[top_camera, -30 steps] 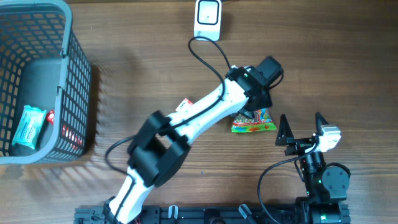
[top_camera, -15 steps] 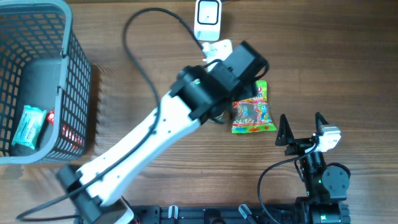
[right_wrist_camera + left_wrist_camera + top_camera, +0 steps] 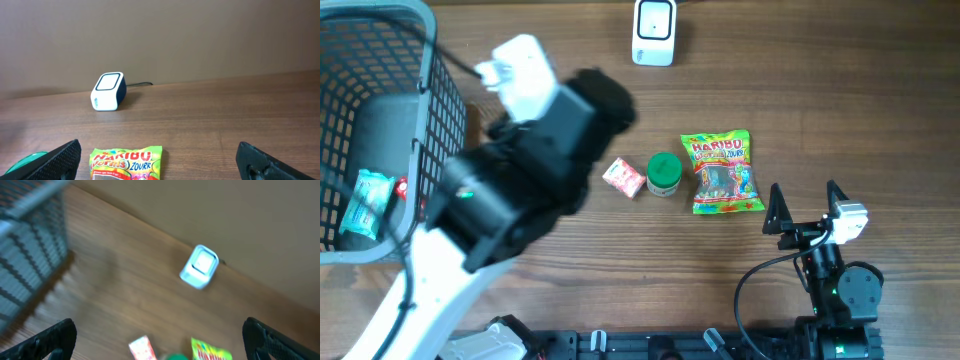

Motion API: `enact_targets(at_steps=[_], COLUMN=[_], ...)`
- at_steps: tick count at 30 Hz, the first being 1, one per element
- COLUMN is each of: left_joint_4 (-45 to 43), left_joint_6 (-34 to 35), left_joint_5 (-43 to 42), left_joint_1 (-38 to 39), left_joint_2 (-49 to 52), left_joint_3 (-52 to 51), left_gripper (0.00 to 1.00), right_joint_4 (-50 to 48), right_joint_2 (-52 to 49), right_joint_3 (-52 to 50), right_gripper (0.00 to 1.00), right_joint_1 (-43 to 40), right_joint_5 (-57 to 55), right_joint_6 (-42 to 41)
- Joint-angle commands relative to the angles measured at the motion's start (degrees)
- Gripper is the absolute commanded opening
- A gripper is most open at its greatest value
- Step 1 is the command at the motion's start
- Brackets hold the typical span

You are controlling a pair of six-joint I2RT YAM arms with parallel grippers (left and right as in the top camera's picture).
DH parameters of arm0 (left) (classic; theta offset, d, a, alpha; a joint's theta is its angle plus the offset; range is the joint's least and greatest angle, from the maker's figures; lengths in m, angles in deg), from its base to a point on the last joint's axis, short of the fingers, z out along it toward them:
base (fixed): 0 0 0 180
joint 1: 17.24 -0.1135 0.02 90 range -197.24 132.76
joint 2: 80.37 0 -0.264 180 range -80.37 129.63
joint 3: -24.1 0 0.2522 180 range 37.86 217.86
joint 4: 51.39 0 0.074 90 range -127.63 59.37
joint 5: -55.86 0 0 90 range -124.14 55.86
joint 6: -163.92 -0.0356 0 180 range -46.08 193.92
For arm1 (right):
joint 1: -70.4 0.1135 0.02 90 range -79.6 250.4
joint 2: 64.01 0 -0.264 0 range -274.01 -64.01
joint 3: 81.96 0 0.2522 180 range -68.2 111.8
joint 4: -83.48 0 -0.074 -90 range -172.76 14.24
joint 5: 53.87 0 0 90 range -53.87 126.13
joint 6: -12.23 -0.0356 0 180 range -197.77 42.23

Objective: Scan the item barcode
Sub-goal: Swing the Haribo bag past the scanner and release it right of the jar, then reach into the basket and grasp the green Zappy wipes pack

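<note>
Left gripper swung away to basket — jaws apart, empty | Haribo bag well apart

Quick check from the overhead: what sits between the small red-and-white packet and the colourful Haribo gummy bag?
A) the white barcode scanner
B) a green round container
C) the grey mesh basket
B: the green round container lies between the red-and-white packet and the Haribo gummy bag.

green candy bag, white scanner
</note>
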Motion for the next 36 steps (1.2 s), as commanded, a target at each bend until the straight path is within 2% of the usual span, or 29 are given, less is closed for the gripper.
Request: enact_targets(at_steps=[1,4,7,10,17,20,21,24,27,33,36], left_joint_4=[-2.01,-4.07,-5.68,-3.61,3.06,3.26,4.09,6.14,5.44,-10.51,-21.44], left_joint_6=[-6.54,-8.63,-9.40,-9.14,4.50,11.39,15.78,27.12,35.45,37.09,36.70], left_joint_5=[2.75,2.73,2.40,-5.49,-20.22,-21.86,-21.90,-21.97,-21.90,-19.74,-16.70], left_joint_1=[-8.92,-16.11,-27.98,-41.88,-65.57,-70.40,-71.52,-73.24,-73.50,-74.03,-75.10], left_joint_2=[-4.11,-6.54,-8.85,-8.57,-0.98,3.58,5.44,9.94,13.20,14.43,14.47], left_joint_3=[1.05,1.05,1.05,1.01,-0.70,-2.32,-2.73,-4.00,-7.82,-21.75,-29.90], left_gripper=[1.00,1.00,1.00,1.00,1.00,1.00,1.00,1.00,1.00,1.00,1.00], right_joint_4=[-0.15,-0.15,-0.15,-0.13,-0.15,-0.15,-0.15,-0.15,-0.15,-0.15,-0.13], right_joint_2=[0.13,0.13,0.13,0.13,0.13,0.13,0.13,0.13,0.13,0.13,0.13], right_joint_3=[-0.07,-0.07,-0.07,-0.07,-0.07,-0.07,-0.07,-0.07,-0.07,-0.07,-0.07], right_gripper=[1.00,1.00,1.00,1.00,1.00,1.00,1.00,1.00,1.00,1.00,1.00], right_joint_1=[0.28,0.28,0.28,0.28,0.28,0.28,0.28,0.28,0.28,0.28,0.28], right_joint_5=[-0.57,-0.57,-0.57,-0.57,-0.59,-0.57,-0.57,-0.57,-0.57,-0.57,-0.57], right_joint_6=[0.72,0.72,0.72,0.72,0.72,0.72,0.72,0.72,0.72,0.72,0.74])
